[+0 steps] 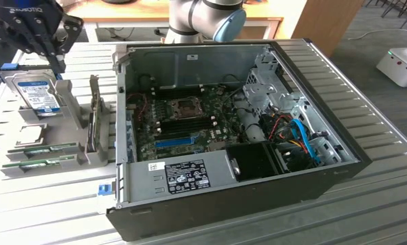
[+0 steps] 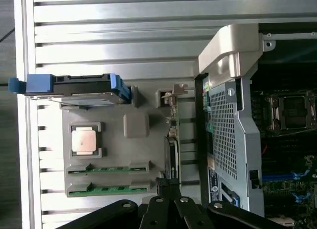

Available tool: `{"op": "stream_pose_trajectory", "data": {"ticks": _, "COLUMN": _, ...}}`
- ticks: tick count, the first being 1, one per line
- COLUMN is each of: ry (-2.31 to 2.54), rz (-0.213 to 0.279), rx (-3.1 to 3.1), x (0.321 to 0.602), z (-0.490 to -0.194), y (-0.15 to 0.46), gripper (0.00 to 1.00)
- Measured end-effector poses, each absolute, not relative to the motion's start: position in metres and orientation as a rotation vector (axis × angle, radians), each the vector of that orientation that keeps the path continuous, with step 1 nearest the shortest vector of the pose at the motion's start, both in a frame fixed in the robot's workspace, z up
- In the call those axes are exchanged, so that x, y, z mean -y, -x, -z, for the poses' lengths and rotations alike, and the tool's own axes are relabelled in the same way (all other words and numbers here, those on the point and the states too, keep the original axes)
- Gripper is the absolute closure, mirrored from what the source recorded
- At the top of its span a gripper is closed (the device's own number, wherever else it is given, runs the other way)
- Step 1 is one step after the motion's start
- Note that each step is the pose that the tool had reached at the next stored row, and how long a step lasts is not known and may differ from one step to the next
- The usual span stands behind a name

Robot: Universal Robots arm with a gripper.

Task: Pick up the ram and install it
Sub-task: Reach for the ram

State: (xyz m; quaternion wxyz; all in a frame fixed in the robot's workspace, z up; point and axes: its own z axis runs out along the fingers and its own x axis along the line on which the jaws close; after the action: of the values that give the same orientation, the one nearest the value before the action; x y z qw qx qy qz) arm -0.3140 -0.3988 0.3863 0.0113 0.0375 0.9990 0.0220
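Gripper [image 1: 55, 60], fingers shut on nothing, hangs above the far end of the grey parts tray [image 1: 26, 171] beside the hard drive [image 1: 40, 97], while the ram [image 1: 43, 150], one of two green sticks, lies toward the tray's near end, long axis left-to-right in the exterior view.

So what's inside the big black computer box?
A green motherboard with a square chip socket, a blue slot, and orange and blue cables. The metal box with the label covers whatever lies under it.
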Motion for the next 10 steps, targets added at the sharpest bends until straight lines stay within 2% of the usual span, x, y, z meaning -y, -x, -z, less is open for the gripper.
{"op": "stream_pose_trajectory", "data": {"ticks": 10, "ry": -0.117, "rz": -0.069, "rx": -3.119, "x": 0.399, "z": -0.385, "y": 0.343, "gripper": 0.89}}
